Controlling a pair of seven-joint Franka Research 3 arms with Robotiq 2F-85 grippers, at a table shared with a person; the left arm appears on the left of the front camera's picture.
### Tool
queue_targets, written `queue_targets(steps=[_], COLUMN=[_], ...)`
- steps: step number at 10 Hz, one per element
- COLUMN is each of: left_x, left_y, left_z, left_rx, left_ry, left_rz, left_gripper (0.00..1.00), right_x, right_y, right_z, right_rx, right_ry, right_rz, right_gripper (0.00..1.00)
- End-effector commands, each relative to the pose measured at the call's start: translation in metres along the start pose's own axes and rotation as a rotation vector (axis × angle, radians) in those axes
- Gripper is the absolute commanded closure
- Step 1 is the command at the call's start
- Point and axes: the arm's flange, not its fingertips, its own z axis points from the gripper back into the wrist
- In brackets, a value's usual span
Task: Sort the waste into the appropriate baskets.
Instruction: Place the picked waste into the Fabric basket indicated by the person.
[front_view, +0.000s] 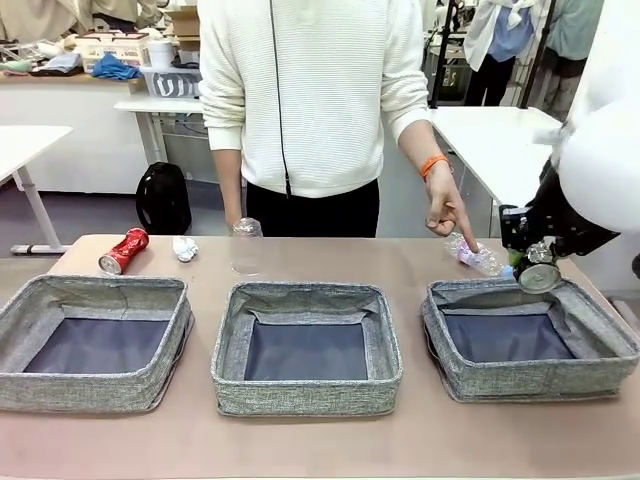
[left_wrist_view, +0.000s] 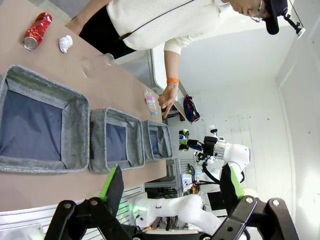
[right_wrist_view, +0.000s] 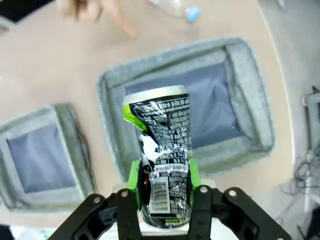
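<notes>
Left gripper (left_wrist_view: 171, 181): fingers spread, nothing between them. Far left of the table (front_view: 300, 445): crushed red can (front_view: 124, 250), crumpled white paper ball (front_view: 185, 248) just to its right. Clear plastic cup (front_view: 246, 245) sits behind the middle basket (front_view: 305, 395). Left basket (front_view: 90, 392) is nearer. Person's hand (front_view: 447, 212) points at the clear bottle with blue cap (front_view: 475, 257), which lies behind the right basket (front_view: 520, 380). Right gripper (right_wrist_view: 164, 175): fingers pinch the dark crushed can (right_wrist_view: 162, 142) over that basket's far right corner.

The dark crushed metal can (right_wrist_view: 162, 150) is glossy, its printed skin creased; the crushed red metal can (front_view: 124, 250) shines too. The grey woven cloth baskets (front_view: 300, 385) look rough and matt, their dark bottoms smoother. The clear plastic cup (front_view: 246, 245) and clear plastic bottle (front_view: 475, 257) glint. The pinkish-brown counter (front_view: 300, 440) is smooth, matt.
</notes>
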Motion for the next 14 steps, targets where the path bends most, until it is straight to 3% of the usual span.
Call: queue_targets(steps=[1, 4, 9, 10, 11, 14], left_x=[0.001, 0.001, 0.001, 0.001, 0.001, 0.001], left_y=[-0.002, -0.002, -0.002, -0.002, -0.002, -0.002], left_z=[-0.001, -0.001, -0.001, -0.001, -0.001, -0.001], left_rx=[-0.016, -0.016, -0.016, -0.016, -0.016, -0.016], left_ry=[-0.004, -0.004, -0.004, -0.004, -0.004, -0.004], left_rz=[-0.020, -0.020, -0.020, -0.020, -0.020, -0.020], left_gripper=[0.00, 0.00, 0.00, 0.00, 0.00, 0.00], right_x=[-0.019, -0.018, -0.017, -0.017, -0.017, -0.017], right_y=[-0.024, -0.033, -0.030, -0.030, -0.030, -0.028], right_z=[-0.040, -0.065, -0.074, -0.074, -0.075, -0.075], right_rx=[0.021, 0.005, 0.006, 0.004, 0.008, 0.014], right_ry=[-0.004, 0.037, 0.069, 0.074, 0.073, 0.064], right_rz=[-0.074, -0.117, -0.118, -0.114, -0.112, -0.125], right_gripper=[0.58, 0.58, 0.58, 0.46, 0.00, 0.00])
